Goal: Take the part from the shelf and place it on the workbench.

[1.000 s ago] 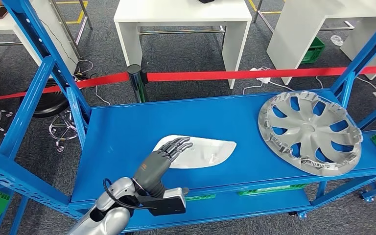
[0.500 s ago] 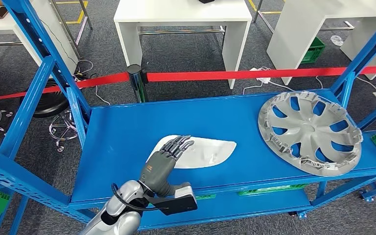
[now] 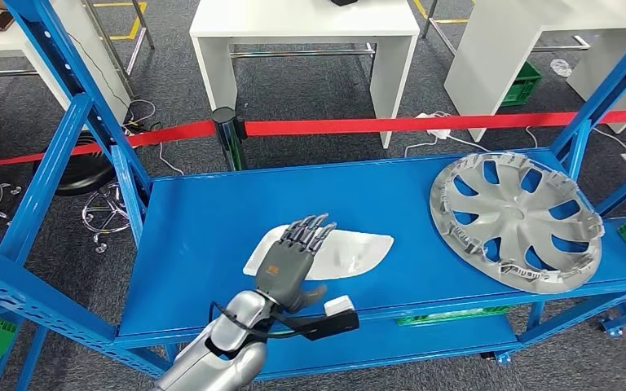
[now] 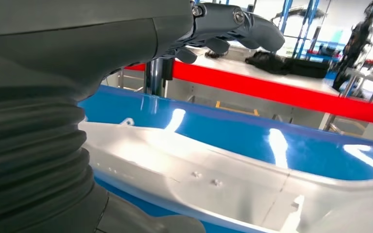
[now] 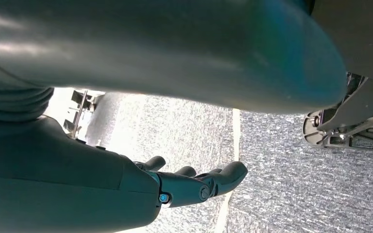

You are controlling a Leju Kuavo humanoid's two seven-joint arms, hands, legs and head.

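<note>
The part is a flat white plastic panel [image 3: 352,249] lying on the blue shelf [image 3: 204,220] near its front edge. My left hand [image 3: 295,259] reaches over the panel's left end with the fingers stretched forward and spread; it holds nothing. In the left wrist view the white panel [image 4: 213,180] lies just under the hand, and the dark fingers [image 4: 226,23] hover above it without touching. In the right wrist view my right hand [image 5: 194,187] hangs over grey floor with loosely extended fingers and nothing in it.
A large silver wheel cover [image 3: 515,220] lies on the shelf's right end. Blue uprights [image 3: 90,122] frame the shelf on both sides. Behind it run a red barrier belt [image 3: 391,125] and white tables [image 3: 306,32].
My left arm has pushed forward and to the right, so the hand now sits further over the white panel. The panel and the wheel cover have not moved.
</note>
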